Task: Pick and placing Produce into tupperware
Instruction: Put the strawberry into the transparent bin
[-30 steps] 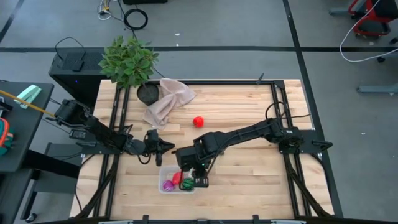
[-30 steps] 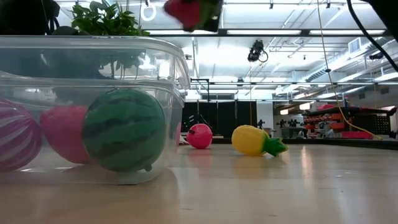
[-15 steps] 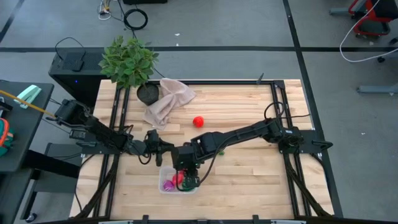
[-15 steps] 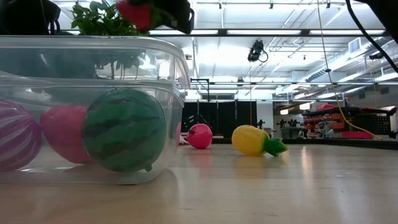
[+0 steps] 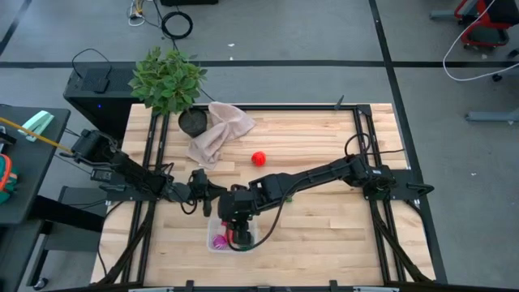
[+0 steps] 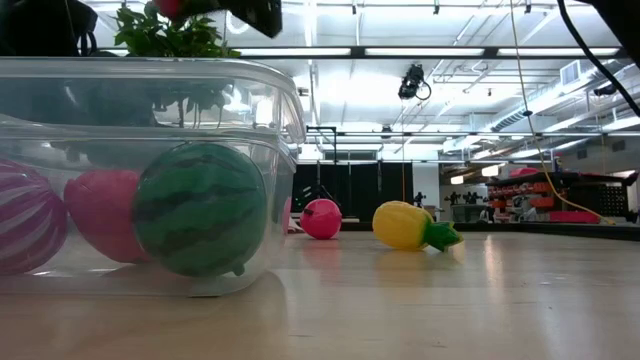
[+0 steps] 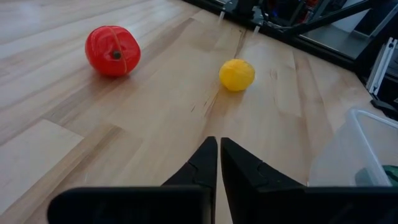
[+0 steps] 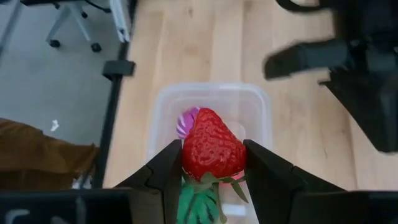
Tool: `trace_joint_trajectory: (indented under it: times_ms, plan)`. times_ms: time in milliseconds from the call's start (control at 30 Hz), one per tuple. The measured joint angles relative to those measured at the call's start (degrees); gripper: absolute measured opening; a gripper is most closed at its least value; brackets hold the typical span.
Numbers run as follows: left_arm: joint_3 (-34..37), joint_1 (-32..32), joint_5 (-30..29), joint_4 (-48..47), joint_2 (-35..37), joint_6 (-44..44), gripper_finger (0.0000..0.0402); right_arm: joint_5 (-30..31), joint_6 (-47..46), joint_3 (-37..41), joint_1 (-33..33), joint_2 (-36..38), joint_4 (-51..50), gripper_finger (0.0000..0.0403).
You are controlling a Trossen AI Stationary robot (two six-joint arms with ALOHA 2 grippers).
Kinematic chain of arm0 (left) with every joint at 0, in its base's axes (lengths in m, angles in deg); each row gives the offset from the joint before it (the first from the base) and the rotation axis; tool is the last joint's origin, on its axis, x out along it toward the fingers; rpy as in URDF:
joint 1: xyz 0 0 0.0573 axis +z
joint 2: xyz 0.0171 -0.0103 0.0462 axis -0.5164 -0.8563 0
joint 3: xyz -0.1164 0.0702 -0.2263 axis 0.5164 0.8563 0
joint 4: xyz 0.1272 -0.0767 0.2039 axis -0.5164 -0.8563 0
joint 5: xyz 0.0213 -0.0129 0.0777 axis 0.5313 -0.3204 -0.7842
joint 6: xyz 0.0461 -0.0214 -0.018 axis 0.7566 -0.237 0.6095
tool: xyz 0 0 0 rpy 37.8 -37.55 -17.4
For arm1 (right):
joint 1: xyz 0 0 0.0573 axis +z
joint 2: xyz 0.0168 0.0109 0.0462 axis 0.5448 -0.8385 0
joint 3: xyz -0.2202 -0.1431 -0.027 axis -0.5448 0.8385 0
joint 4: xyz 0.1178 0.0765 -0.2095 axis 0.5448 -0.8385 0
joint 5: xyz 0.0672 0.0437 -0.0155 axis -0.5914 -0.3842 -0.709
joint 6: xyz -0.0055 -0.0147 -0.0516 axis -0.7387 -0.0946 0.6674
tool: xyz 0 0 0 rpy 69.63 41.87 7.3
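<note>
The strawberry [image 8: 212, 150] was clamped between the right gripper's [image 8: 214, 163] jaws, its leafy end toward the wrist, hanging directly above the tupperware [image 8: 257, 104], which sat near the table's [image 5: 324, 235] front edge, left of centre. Inside the tub lay a striped green watermelon ball [image 6: 200, 208], a red piece [image 6: 102, 213] and a purple striped piece [image 6: 28, 220], all crowded together. Out on the open table, well apart from the tub, were a yellow pineapple [image 6: 408, 225] and a red tomato [image 7: 112, 50]. The left gripper [image 7: 217, 158] waited just beside the tub's far side, jaws closed and empty.

The risks, as I judged them: released from that height, the strawberry could strike the rounded fruit already inside and bounce over the rim. If the gripper descended carelessly, its fingers could catch the tub wall and shove the light container.
</note>
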Motion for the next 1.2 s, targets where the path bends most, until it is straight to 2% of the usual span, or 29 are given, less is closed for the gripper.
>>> trace_joint_trajectory:
  times_ms: [233,433,767,1200]
  plan:
    - [0.00,0.00,-0.01,0.00,0.00,0.02,0.0036,0.20,-1.16,0.00,1.08,0.00,0.30,0.0155]
    - [0.00,0.00,-0.02,0.00,0.00,0.02,0.0030,3.28,-0.24,0.78,1.62,0.07,-2.95,0.0155]
    - [0.00,0.00,-0.02,0.12,0.00,-0.13,0.0030,1.59,-2.73,8.57,1.82,0.00,-3.03,0.0156]
    - [0.00,0.00,0.00,0.17,0.00,-0.49,0.0025,1.66,-4.33,9.46,1.47,0.00,-3.03,0.0172]
